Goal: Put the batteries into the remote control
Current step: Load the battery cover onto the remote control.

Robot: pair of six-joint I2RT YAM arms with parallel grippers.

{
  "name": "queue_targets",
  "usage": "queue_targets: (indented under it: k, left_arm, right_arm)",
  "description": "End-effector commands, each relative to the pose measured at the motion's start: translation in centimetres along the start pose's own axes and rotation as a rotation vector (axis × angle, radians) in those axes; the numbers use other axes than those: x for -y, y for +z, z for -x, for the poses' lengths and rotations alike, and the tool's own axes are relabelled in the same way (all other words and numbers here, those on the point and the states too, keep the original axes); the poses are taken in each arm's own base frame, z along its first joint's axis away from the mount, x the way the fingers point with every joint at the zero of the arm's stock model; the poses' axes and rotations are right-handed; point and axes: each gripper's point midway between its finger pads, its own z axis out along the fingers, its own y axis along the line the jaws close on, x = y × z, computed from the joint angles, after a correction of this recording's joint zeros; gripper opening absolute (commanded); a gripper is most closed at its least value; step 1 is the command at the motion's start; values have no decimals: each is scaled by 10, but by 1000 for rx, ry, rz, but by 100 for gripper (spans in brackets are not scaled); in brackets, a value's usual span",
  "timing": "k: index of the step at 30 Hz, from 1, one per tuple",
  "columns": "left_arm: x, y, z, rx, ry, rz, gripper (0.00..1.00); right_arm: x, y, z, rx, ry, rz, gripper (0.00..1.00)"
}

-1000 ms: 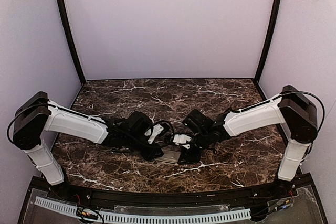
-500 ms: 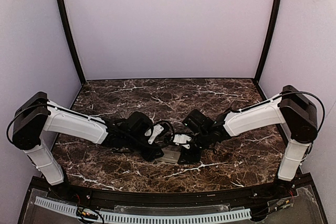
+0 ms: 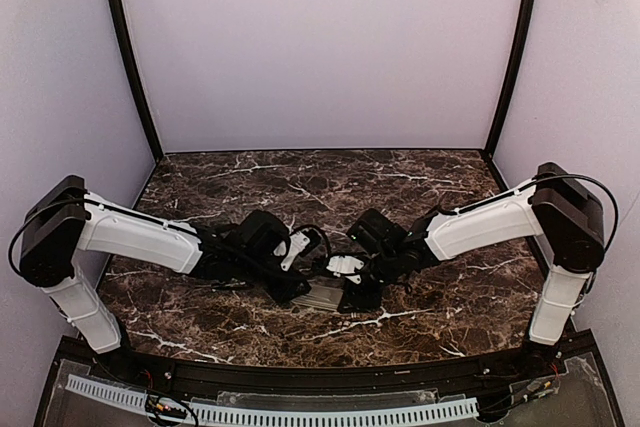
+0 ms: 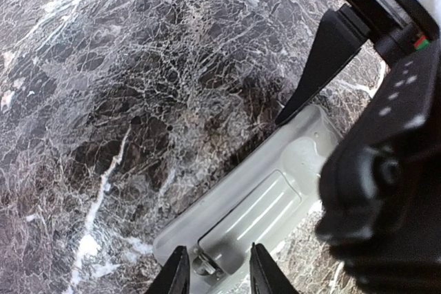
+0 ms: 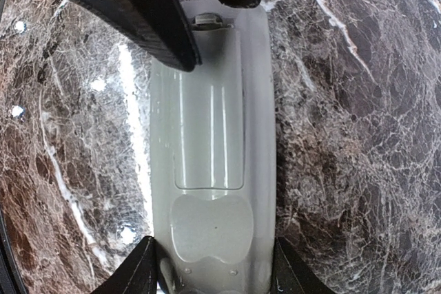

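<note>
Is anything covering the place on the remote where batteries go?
Yes. The grey cover is shut over the back of the remote, so nothing can go in yet. The left gripper sits at its latch end.

Glossy tabletop (image 4: 138, 67), polished marble look, dark brown with white veins. Back of remote control (image 5: 213, 156) is smooth grey plastic with a soft sheen and light streaks on the cover panel. Fingers of left hand (image 4: 217, 277) and right hand (image 5: 213, 272) are black matt plastic. Smooth white arm shells (image 3: 140, 237), slight gloss. Matt walls (image 3: 320, 47).
</note>
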Motion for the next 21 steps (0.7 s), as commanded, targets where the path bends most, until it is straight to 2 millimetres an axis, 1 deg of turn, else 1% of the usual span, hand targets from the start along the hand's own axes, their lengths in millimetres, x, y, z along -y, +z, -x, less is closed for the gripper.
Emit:
queue_targets:
  k: [1, 9, 16, 21]
  left_arm:
    - [6, -15, 20, 57, 6, -8, 31]
    - [1, -18, 16, 51, -5, 10, 31]
    - [-2, -9, 11, 28, -6, 14, 31]
    - [-4, -2, 2, 2, -2, 19, 32]
  right_arm:
    - [1, 12, -25, -69, 25, -1, 42]
    - [2, 12, -25, -69, 26, -2, 42]
    - [1, 11, -25, -69, 26, -4, 41]
    - [2, 12, -25, -69, 25, -3, 41]
